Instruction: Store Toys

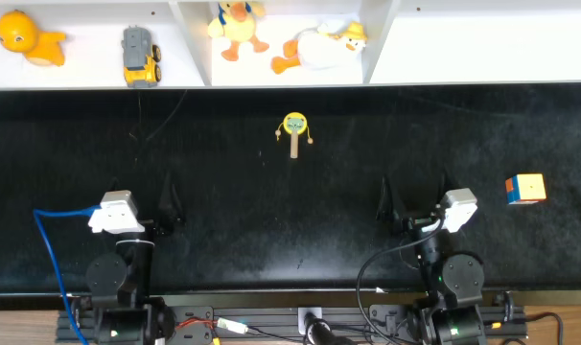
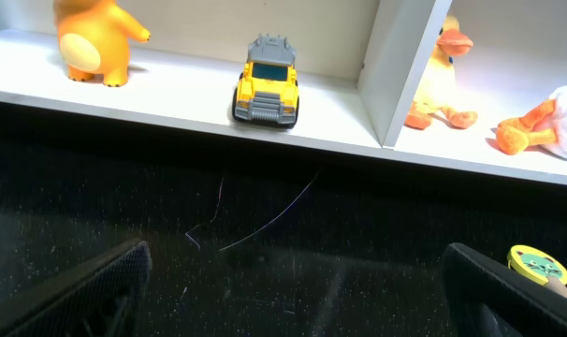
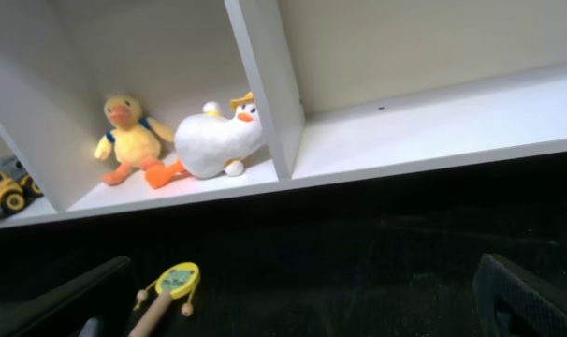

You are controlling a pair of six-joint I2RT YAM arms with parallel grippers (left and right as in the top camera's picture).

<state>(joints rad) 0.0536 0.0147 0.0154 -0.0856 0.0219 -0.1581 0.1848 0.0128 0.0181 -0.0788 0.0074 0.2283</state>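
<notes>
Evidently a fresh pick is due: the left gripper [image 2: 293, 260] and right gripper [image 3: 302, 270] both gape wide and empty, the rattle [image 3: 171, 284] lies ahead and well inward of the right one.

Left wrist view: orange duck [image 2: 94, 42] cut off at the head by the picture edge; white goose [image 2: 550, 122] also partly out of frame. Right wrist view: toy truck [image 3: 3, 187] half out of frame; rattle [image 3: 167, 285] handle runs off the edge. Top view: cube [image 1: 525, 189] face detail too small to tell.
</notes>
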